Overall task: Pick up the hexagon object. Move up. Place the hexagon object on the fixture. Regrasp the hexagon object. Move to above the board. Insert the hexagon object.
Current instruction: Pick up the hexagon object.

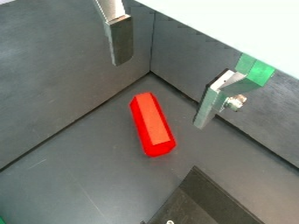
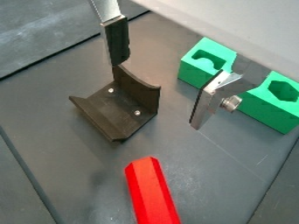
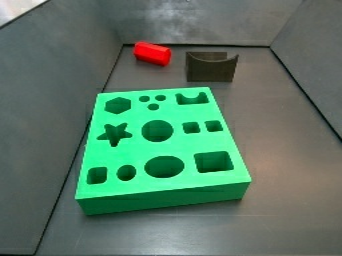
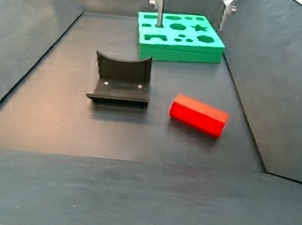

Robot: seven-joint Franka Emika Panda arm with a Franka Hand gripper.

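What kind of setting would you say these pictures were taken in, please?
Most likely a robot test cell for insertion trials: a dark walled bin holds a green board with shaped holes, a dark notched fixture and a red hexagon object. The open claw hangs above the red piece, holding nothing.

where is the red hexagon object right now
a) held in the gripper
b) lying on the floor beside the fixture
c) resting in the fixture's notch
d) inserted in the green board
b: the hexagon object lies on the floor beside the fixture, apart from it; the gripper is open above it, holding nothing.
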